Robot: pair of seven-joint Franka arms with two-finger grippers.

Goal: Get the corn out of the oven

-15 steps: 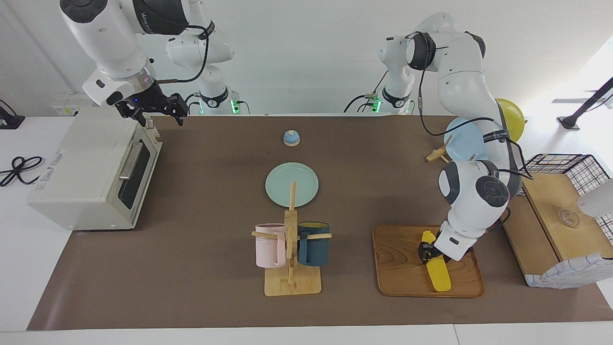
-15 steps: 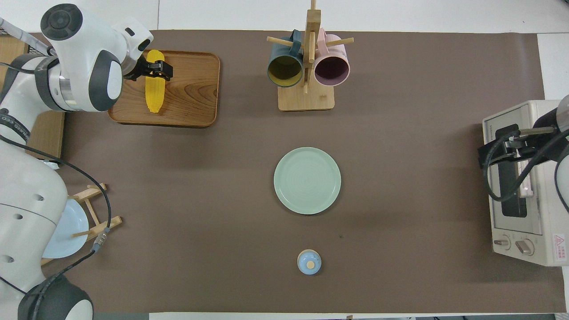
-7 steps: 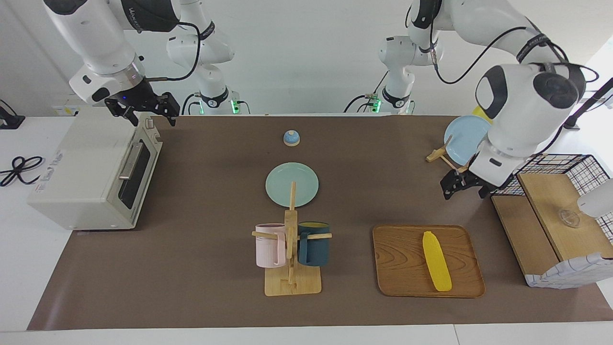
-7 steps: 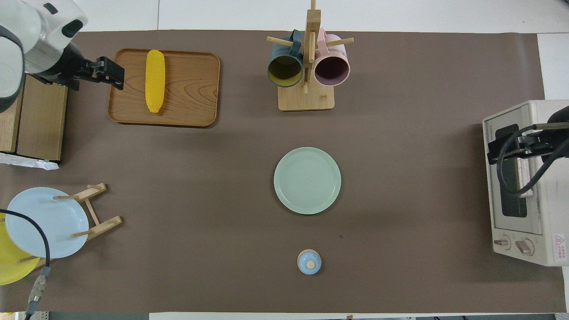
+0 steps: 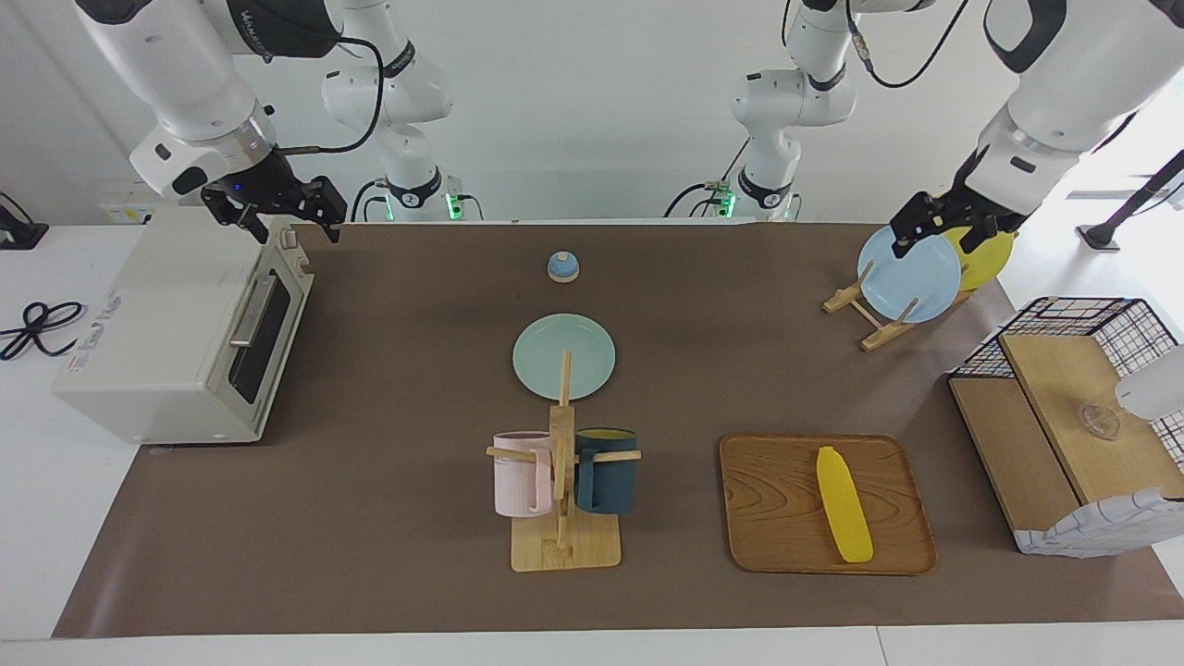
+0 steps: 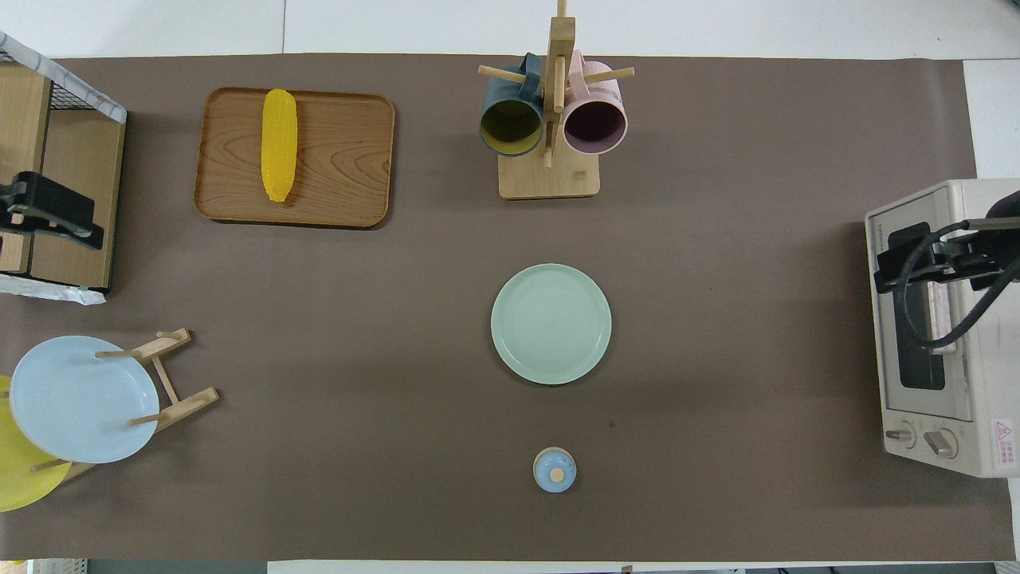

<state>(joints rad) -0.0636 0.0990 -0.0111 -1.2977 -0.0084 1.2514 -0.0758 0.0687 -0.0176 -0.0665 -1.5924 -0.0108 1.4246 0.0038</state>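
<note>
The yellow corn (image 5: 844, 504) (image 6: 279, 143) lies alone on a wooden tray (image 5: 777, 499) (image 6: 343, 159) toward the left arm's end of the table, farther from the robots than the plate rack. The off-white oven (image 5: 157, 333) (image 6: 956, 359) stands at the right arm's end, its glass door shut. My right gripper (image 5: 287, 220) (image 6: 900, 259) hangs open over the oven's top edge by the door, with nothing in it. At the left arm's end my left gripper (image 5: 934, 231) (image 6: 56, 215) is raised, open and empty.
A green plate (image 5: 563, 356) (image 6: 551, 324) lies mid-table, with a small blue knob (image 5: 562, 266) (image 6: 554, 469) nearer the robots. A mug tree (image 5: 562, 481) (image 6: 550, 119) carries two mugs. A plate rack (image 5: 908, 275) (image 6: 80, 399) and a wire-and-wood basket (image 5: 1073, 416) (image 6: 72, 159) crowd the left arm's end.
My left gripper rose from the corn on the tray and swung back toward the plate rack; the corn stayed put. The right gripper stayed still above the oven.
</note>
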